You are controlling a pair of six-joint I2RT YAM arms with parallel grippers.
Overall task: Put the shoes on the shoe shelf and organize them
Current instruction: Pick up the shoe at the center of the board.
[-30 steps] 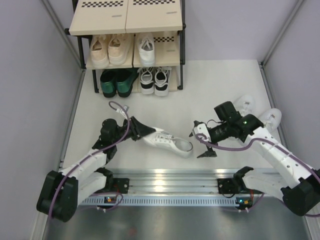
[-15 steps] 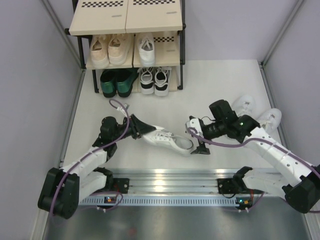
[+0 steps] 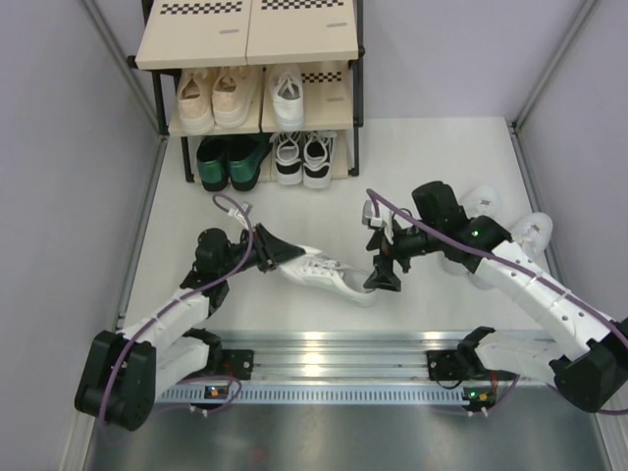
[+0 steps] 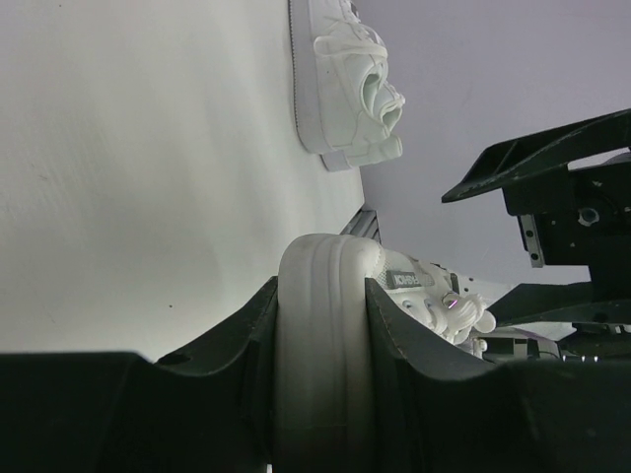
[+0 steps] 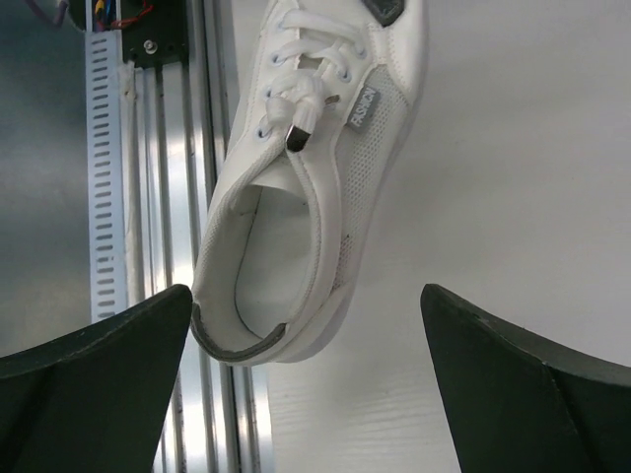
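Sneaker [image 3: 329,278] held above table [image 3: 432,157] before shelf [image 3: 196,39]

I see the shoe shelf [image 3: 250,39] at the counter's far left. Beige sneakers [image 3: 214,98] and one small white sneaker [image 3: 287,95] sit on its middle tier, dark green shoes [image 3: 228,162] and black-and-white sneakers [image 3: 302,157] on the bottom. A laced white sneaker [image 3: 329,278] is held above mid-counter, toe pinched in the left gripper [image 3: 280,255], heel pointing right. Two pale sneakers [image 3: 535,231] lie far right, partly hidden.

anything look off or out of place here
The lone white sneaker on the middle tier of the shoe shelf has no mate beside it. Still off the shelf: the held white sneaker in the left gripper, and two white shoes partly hidden behind the right arm.
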